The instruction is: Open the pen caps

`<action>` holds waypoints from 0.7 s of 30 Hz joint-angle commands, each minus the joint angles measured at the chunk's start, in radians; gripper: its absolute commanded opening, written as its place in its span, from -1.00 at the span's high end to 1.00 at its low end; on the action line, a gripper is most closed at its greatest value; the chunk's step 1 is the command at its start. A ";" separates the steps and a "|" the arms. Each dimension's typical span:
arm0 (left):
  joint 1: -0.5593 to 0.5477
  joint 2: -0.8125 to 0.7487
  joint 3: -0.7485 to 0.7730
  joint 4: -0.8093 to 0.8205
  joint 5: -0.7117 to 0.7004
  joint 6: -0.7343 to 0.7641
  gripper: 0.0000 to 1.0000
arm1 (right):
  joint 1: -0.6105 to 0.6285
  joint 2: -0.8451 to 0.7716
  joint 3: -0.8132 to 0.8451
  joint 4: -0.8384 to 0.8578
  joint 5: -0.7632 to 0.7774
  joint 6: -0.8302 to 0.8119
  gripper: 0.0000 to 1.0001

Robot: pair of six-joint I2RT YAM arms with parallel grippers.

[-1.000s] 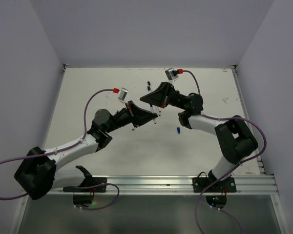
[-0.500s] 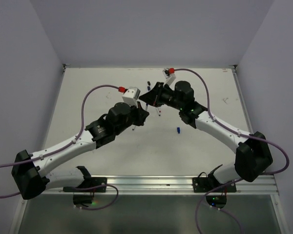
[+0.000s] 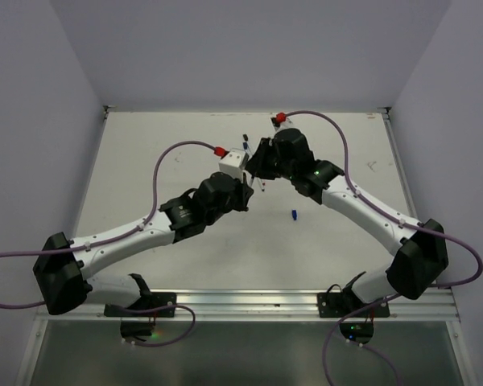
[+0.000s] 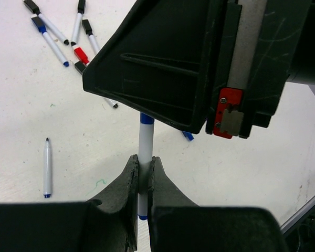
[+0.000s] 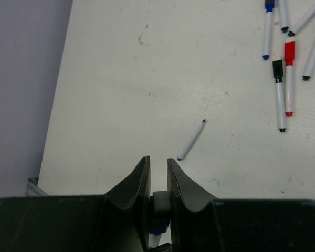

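The left gripper [image 4: 142,169] is closed on the white barrel of a pen [image 4: 145,144], held in the air above the table [image 3: 145,161], near its middle. The right gripper [image 5: 158,169] meets it nose to nose and is clamped on the blue cap [image 4: 146,119] at the pen's other end. A loose cap [image 3: 294,215], blue, lies near the table's centre. An uncapped pen [image 5: 191,139] lies apart from several capped pens [image 5: 283,58] grouped toward the far edge.
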 commanded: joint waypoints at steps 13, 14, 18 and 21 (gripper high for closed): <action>-0.041 0.037 0.034 -0.088 -0.090 0.104 1.00 | -0.021 0.062 0.169 -0.337 0.377 -0.105 1.00; -0.026 -0.012 -0.001 0.034 0.012 0.118 1.00 | -0.035 0.051 0.146 -0.298 0.295 -0.109 1.00; 0.026 -0.117 -0.159 0.291 0.410 0.118 1.00 | -0.089 0.007 0.038 -0.118 0.129 -0.101 1.00; 0.032 -0.128 -0.185 0.353 0.582 0.121 1.00 | -0.152 -0.038 -0.021 -0.010 0.044 -0.079 1.00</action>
